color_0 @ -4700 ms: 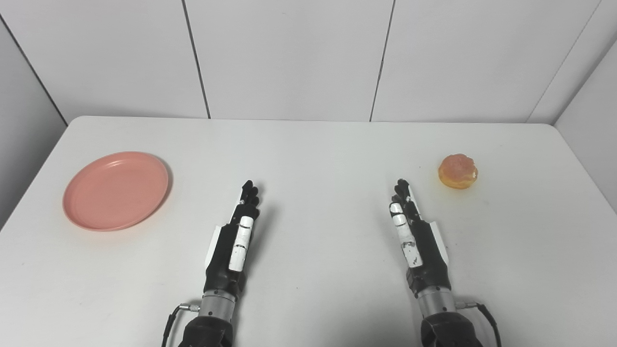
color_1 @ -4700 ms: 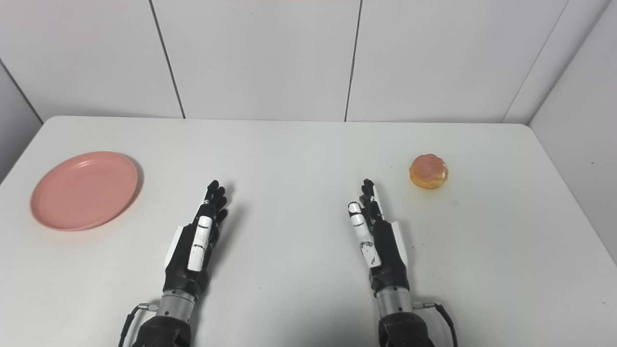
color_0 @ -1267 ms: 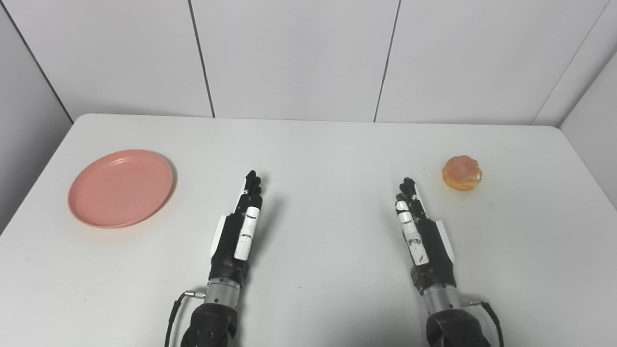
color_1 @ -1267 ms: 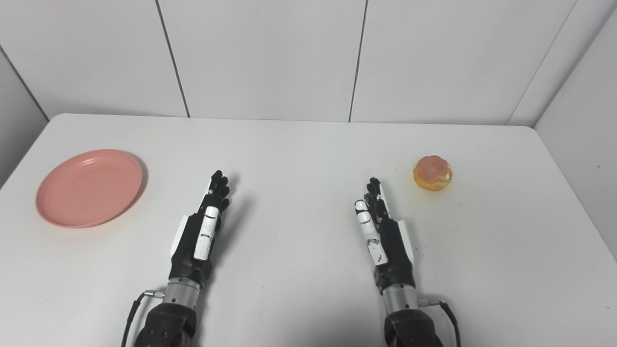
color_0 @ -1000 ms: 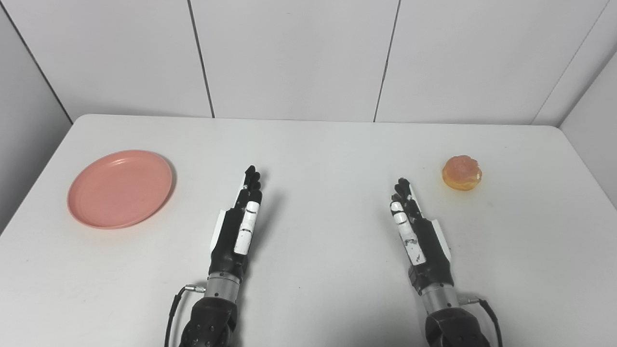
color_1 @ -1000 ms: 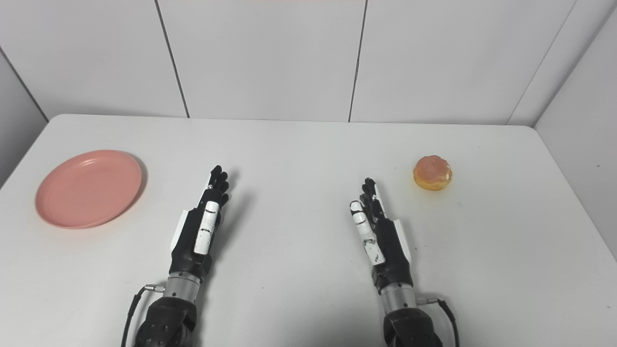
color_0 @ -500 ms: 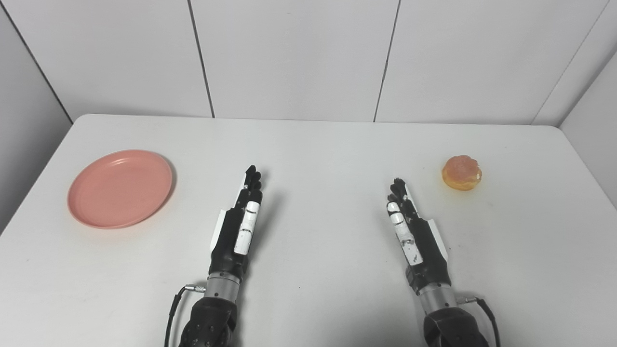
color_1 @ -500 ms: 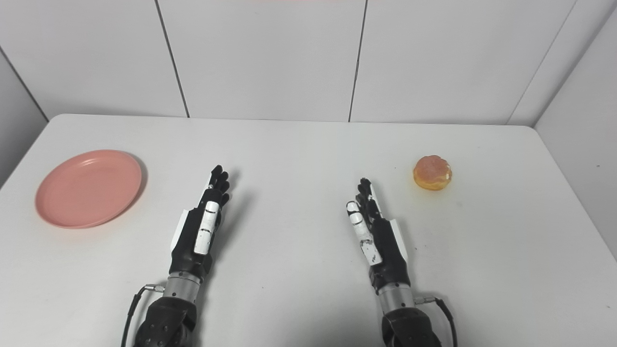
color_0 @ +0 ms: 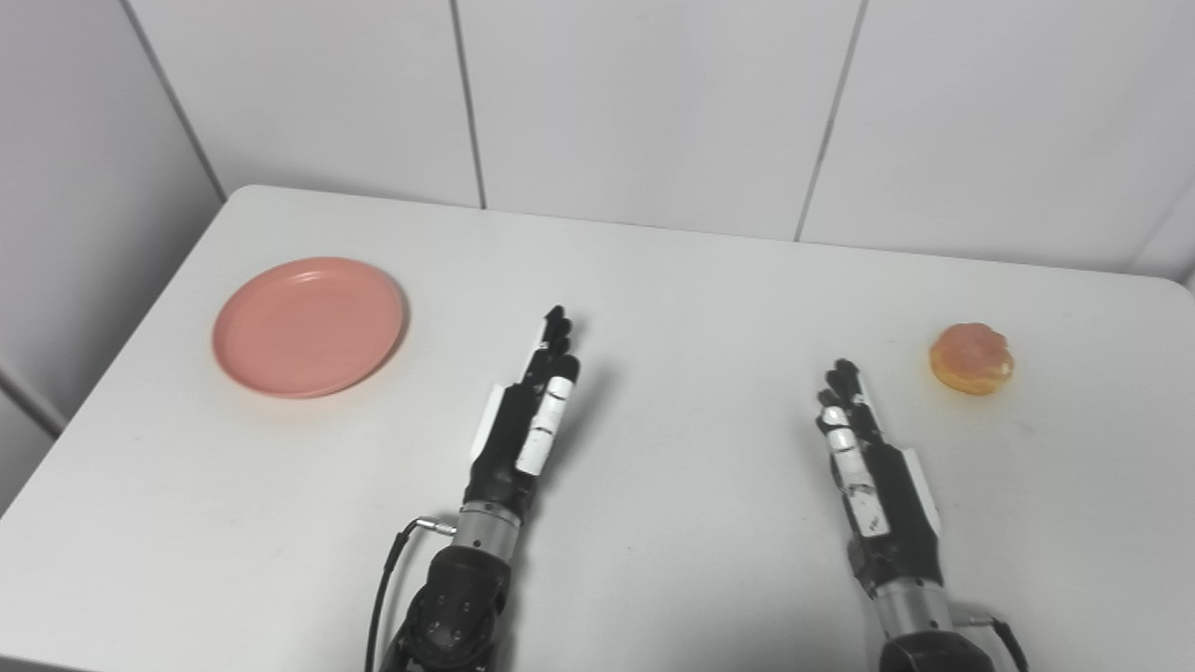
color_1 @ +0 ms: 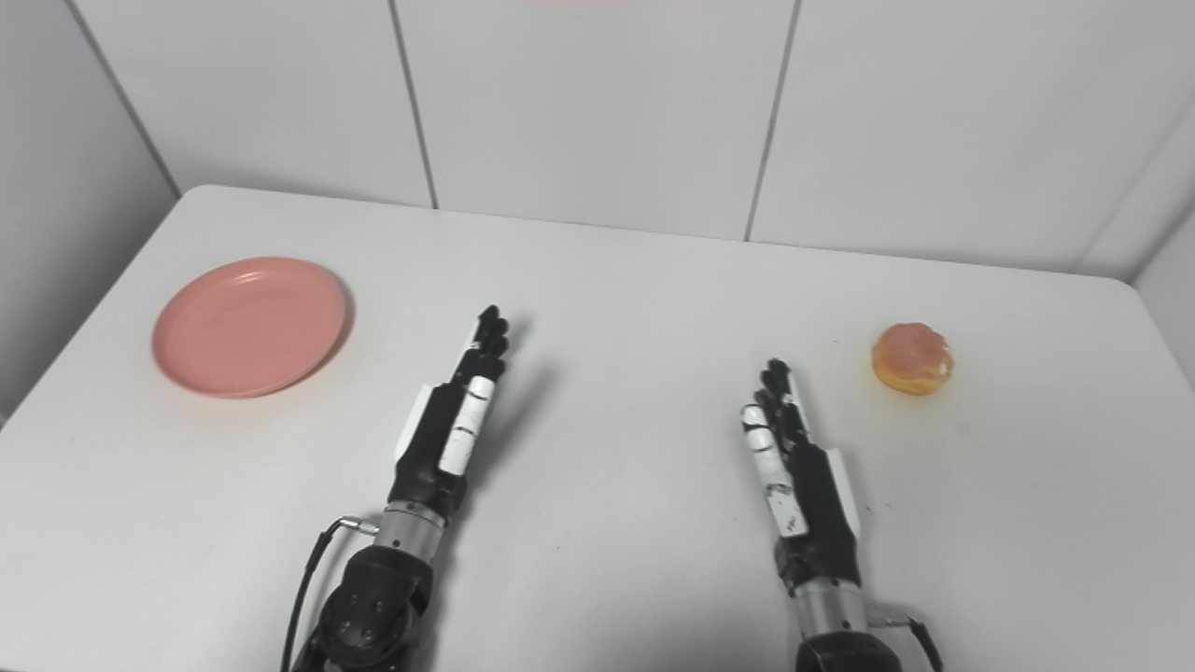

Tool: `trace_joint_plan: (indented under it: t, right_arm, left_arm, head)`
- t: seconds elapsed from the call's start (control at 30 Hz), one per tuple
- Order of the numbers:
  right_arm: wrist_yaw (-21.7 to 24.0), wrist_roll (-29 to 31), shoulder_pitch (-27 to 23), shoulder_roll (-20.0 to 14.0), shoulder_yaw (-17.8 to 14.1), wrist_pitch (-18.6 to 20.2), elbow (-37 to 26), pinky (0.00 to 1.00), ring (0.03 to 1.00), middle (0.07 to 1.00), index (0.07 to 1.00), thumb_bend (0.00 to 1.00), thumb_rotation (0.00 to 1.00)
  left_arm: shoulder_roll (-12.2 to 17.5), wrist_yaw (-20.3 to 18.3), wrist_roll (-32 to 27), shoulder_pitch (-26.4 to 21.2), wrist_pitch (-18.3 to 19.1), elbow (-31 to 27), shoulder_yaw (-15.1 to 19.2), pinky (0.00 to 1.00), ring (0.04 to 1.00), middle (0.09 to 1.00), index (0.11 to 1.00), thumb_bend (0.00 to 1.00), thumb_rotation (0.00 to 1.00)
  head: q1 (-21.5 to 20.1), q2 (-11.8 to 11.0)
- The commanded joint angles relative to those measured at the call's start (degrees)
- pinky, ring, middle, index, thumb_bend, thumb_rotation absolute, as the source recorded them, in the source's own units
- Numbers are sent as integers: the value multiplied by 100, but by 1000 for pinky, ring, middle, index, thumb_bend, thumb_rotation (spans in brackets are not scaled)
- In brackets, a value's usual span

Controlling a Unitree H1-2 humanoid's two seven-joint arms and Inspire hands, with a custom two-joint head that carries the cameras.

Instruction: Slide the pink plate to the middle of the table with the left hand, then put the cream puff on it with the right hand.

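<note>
Pink round plastic plate point(color_0: 309, 327) lies well left of the left hand point(color_0: 527, 420), whose extended fingers, like the right hand's point(color_0: 873, 476) near the glazed cream puff point(color_0: 971, 357), hold nothing, apparently poised to start.

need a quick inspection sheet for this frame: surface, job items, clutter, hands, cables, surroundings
Surface: white table, a few faint specks.
Job's things: pink plate at the far left, bare, not yet in the middle; cream puff at the far right, on the table.
Clutter: nothing seen.
Hands: left hand and right hand are open, fingers straight and pointing away from the robot, holding nothing, each apart from plate and puff.
Cables: black cable loops from the left wrist; a short one shows at the right wrist.
Surroundings: white wall panels with dark seams behind and at the sides.
</note>
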Motion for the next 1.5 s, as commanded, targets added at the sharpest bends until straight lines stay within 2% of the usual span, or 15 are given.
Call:
trace_joint_plan:
  t: [0.0,0.2,0.27,0.43,0.5,0.6,0.73,0.8,0.93,1.1,1.13,1.23,1.33,1.43,1.47]
  right_arm:
    - [174,209,-57,-136,-91,-379,-102,1000,1000,1000,1000,569,829]
    - [388,426,-57,-282,-173,-397,36,1000,1000,1000,1000,568,861]
    - [424,399,-53,-350,-181,-474,55,1000,1000,1000,1000,552,884]
    - [462,421,-45,-376,-191,-469,46,1000,1000,1000,1000,521,919]
    - [484,411,-50,-388,-181,-524,56,1000,1000,1000,1000,490,928]
    - [487,418,-42,-373,-172,-487,21,1000,1000,1000,1000,467,937]
    - [504,427,-21,-371,-159,-496,-20,1000,1000,1000,1000,441,931]
    - [469,372,-5,-360,-155,-523,-44,1000,1000,1000,1000,435,935]
    - [438,340,29,-344,-147,-446,-126,1000,1000,1000,1000,431,927]
    - [445,362,67,-334,-139,-366,-228,1000,1000,1000,1000,428,918]
    - [453,349,66,-342,-130,-373,-234,1000,1000,1000,1000,434,928]
    - [453,335,73,-350,-125,-370,-275,1000,1000,1000,1000,434,924]
    - [448,341,79,-355,-134,-343,-311,1000,1000,1000,1000,436,928]
    - [449,344,91,-369,-138,-311,-359,1000,1000,1000,1000,423,931]
    - [459,357,97,-381,-139,-293,-375,1000,1000,1000,1000,424,931]
  left_arm:
    - [-246,163,87,94,-64,21,-106,1000,1000,1000,1000,649,1000]
    - [-478,419,110,-111,-226,221,-3,1000,1000,1000,1000,624,1000]
    - [-483,475,132,-230,-98,201,75,1000,1000,1000,1000,639,1000]
    - [-431,679,144,-527,-117,260,347,1000,1000,1000,1000,630,1000]
    - [-406,788,128,-644,-139,274,483,1000,1000,993,971,621,1000]
    - [-263,759,-56,-824,-270,348,671,1000,990,975,961,641,1000]
    - [-146,1081,5,-962,-674,459,956,921,904,891,888,719,1000]
    - [-60,1133,-49,-1015,-660,413,1090,892,871,859,855,721,1000]
    - [249,916,-423,-1180,-408,255,1281,829,822,814,813,725,1000]
    - [374,991,-764,-1311,-125,-4,1507,800,788,777,765,750,1000]
    - [390,1062,-796,-1362,-155,16,1591,748,741,727,712,726,1000]
    - [507,1187,-909,-1484,-309,124,1871,710,707,698,684,717,1000]
    - [704,1242,-997,-1577,-519,292,2133,762,705,687,669,727,1000]
    - [819,1310,-1027,-1637,-572,332,2324,748,705,683,660,748,1000]
    - [860,1354,-1047,-1665,-603,333,2396,707,692,675,654,760,1000]
  head:
    - [208,-98]
    - [591,-338]
    - [620,-373]
    - [697,-455]
    - [717,-489]
    - [709,-518]
    - [661,-531]
    - [661,-531]
    - [657,-510]
    - [682,-469]
    - [682,-469]
    - [689,-447]
    - [710,-436]
    - [729,-418]
    - [752,-405]
